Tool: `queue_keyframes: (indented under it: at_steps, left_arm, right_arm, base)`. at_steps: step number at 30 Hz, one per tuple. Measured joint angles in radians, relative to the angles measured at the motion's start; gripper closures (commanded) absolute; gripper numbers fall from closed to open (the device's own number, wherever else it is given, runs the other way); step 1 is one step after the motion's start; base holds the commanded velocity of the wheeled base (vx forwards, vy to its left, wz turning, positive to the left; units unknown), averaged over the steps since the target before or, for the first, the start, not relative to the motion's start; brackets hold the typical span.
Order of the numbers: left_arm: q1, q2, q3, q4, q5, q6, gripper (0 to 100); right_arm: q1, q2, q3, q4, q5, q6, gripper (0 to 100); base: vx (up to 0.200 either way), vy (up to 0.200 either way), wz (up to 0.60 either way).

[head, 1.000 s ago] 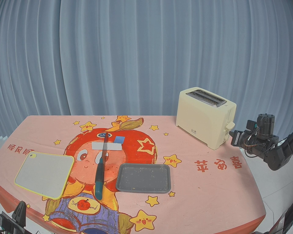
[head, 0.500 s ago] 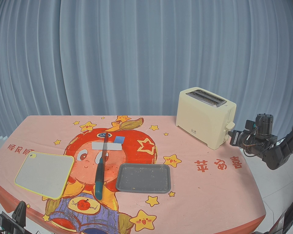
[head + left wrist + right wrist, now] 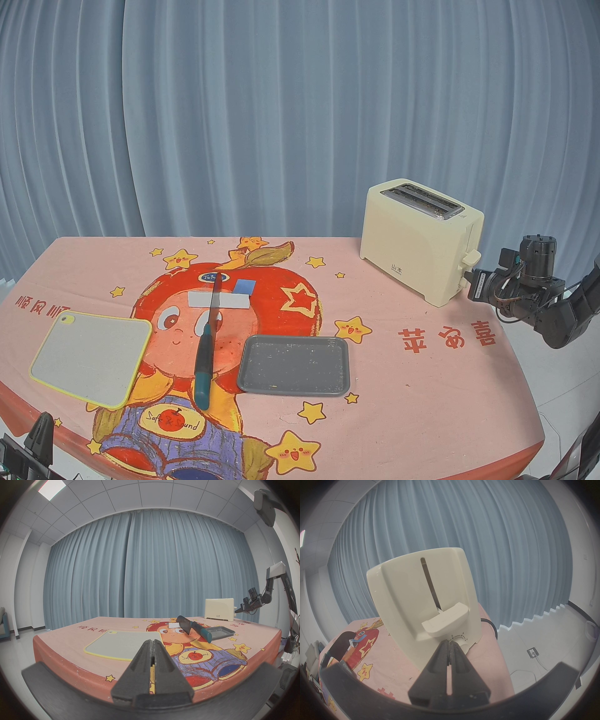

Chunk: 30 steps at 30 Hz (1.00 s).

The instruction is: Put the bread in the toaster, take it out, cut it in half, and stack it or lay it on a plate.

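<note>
On the far right of the bench (image 3: 412, 400), my head view shows the cream toaster (image 3: 422, 240) with my right claw (image 3: 469, 278) just beside its side lever (image 3: 472, 257). Nearer me, the knife (image 3: 205, 353) lies between the cutting board (image 3: 90, 357) and the grey plate (image 3: 294, 369). From the left wrist, the left claw (image 3: 152, 645) is clenched on nothing, just short of the bench's near edge. From the right wrist, the right claw's fingers are pressed together just under the lever, which sits low in its slot.
</note>
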Motion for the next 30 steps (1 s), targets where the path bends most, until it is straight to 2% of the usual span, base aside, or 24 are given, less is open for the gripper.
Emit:
queue_keyframes:
  at_steps: [30]
  left_arm:
    - [0.000, 0.000, 0.000, 0.000, 0.000, 0.000, 100]
  right_arm:
    - [0.017, 0.015, 0.023, 0.004, -0.009, -0.004, 100]
  base:
    - [0.000, 0.000, 0.00]
